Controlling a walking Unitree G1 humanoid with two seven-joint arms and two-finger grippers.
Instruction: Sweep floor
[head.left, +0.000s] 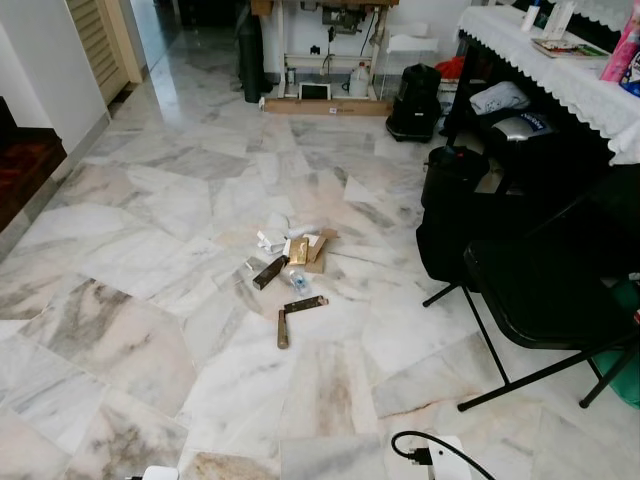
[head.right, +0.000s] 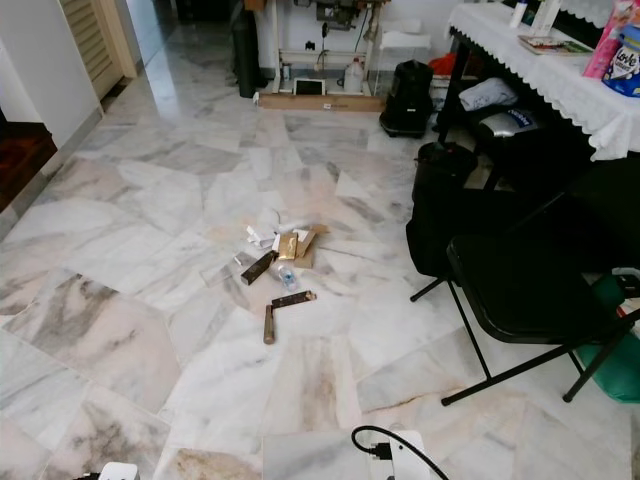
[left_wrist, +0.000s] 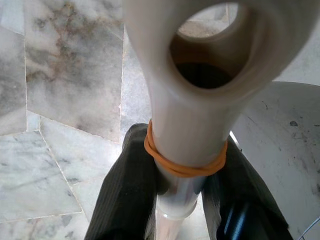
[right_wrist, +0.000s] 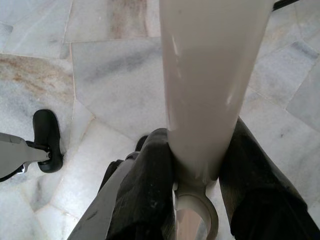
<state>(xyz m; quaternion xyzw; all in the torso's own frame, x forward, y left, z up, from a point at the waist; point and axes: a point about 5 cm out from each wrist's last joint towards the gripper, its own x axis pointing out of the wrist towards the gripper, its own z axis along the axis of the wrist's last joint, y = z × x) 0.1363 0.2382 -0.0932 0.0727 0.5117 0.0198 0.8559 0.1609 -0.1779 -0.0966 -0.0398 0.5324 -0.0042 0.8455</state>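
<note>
A small pile of litter (head.left: 290, 265) lies on the marble floor (head.left: 150, 330) a few steps ahead: cardboard scraps, white paper, a small bottle and brown sticks, two of them (head.left: 295, 315) nearest me. My left gripper (left_wrist: 182, 190) is shut on a beige handle (left_wrist: 200, 115) that has an orange rubber band (left_wrist: 182, 167) and a hole at its end. A grey pan-like surface (left_wrist: 280, 150) lies below it. My right gripper (right_wrist: 200, 185) is shut on a second smooth beige handle (right_wrist: 210, 75), held over the floor.
A black folding chair (head.left: 540, 290) stands at the right, black bags (head.left: 450, 200) behind it and under a table with a white lace cloth (head.left: 560, 70). A wooden step (head.left: 20, 165) is at the far left. Furniture and boxes (head.left: 320, 95) line the far wall.
</note>
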